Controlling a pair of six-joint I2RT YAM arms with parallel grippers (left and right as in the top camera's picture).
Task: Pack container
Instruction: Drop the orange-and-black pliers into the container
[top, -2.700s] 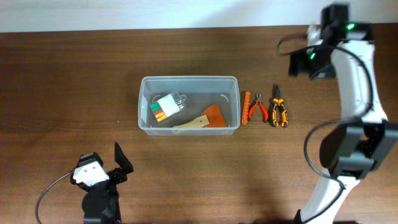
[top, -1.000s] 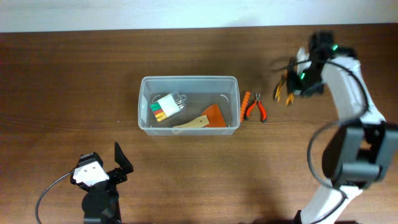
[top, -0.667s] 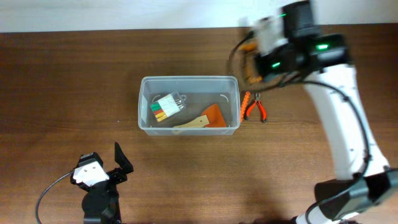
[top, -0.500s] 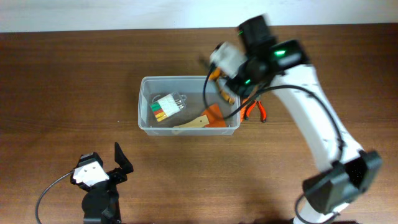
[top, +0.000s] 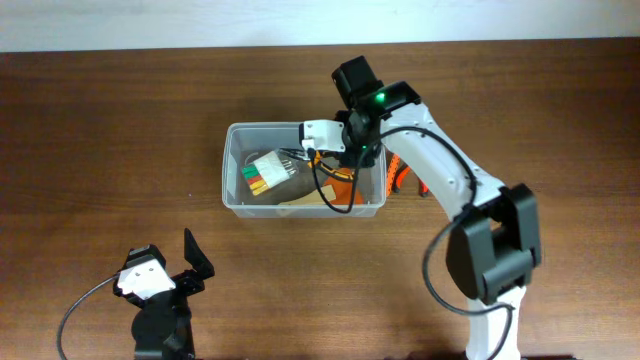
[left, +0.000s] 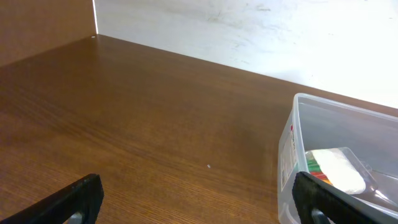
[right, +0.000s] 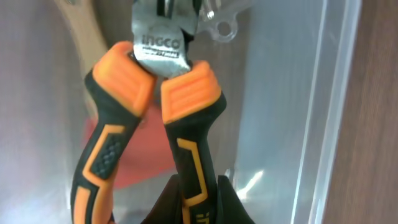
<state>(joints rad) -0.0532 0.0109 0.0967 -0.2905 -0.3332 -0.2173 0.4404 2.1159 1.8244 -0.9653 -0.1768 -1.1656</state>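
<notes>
The clear container (top: 232, 170) stands mid-table, and its near corner shows in the left wrist view (left: 291, 155). My right gripper (top: 336, 150) hangs over the container's right half, shut on one handle of the orange-and-black pliers (right: 155, 93). Its fingers (right: 221, 202) pinch that handle and the steel nose points left above the bin, whose wall (right: 333, 81) is to the right. My left gripper (top: 190, 262) rests near the front left of the table, open and holding nothing (left: 199, 208).
Inside the bin lie a clear case of coloured bits (top: 268, 170) and a wooden-handled scraper with an orange blade (top: 322, 196). Right of the bin, red-handled pliers (top: 418, 182) and a slim orange tool (top: 397, 165) lie on the wood, partly under the right arm.
My right arm has carried the orange-and-black pliers from the right side of the table leftward to above the container. The left arm has stayed still.
</notes>
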